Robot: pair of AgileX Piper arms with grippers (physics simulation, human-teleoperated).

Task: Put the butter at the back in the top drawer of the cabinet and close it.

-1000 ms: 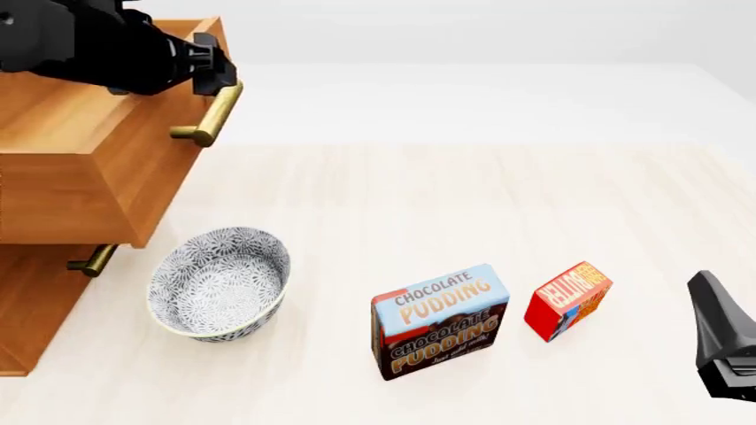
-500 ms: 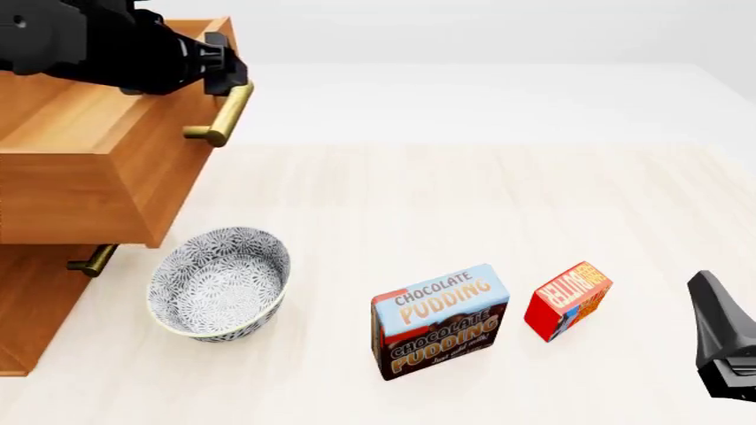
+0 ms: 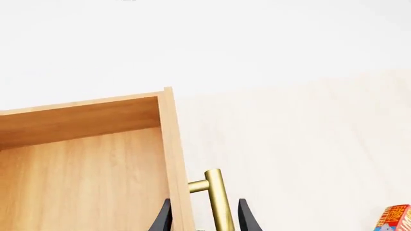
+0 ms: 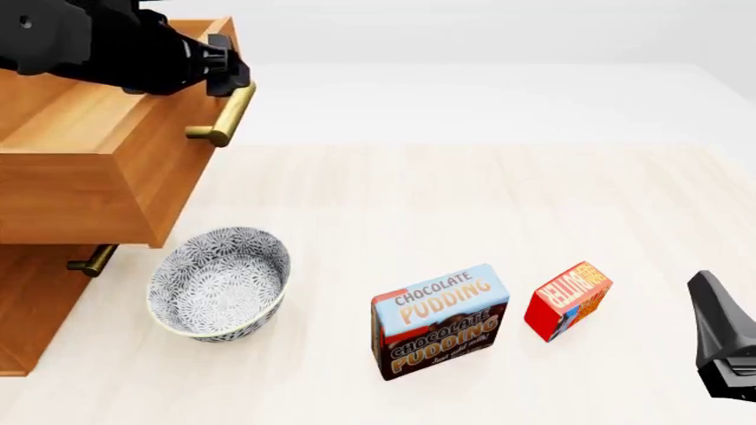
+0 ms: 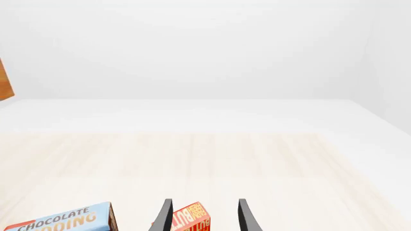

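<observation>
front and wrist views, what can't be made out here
- Right end effector: front view crops it at the edge; open or shut, cannot tell there.
- Butter: right wrist view cuts off its lower part.
- Top drawer: the left arm covers part of the interior in the front view.
- Left end effector: only finger stubs show beside the handle; contact unclear.

Left gripper [image 4: 225,66] at top drawer [image 4: 88,168] handle, patterned bowl [image 4: 219,282], pudding box [image 4: 440,320], butter [image 4: 567,299] on table [image 4: 473,204]
</observation>
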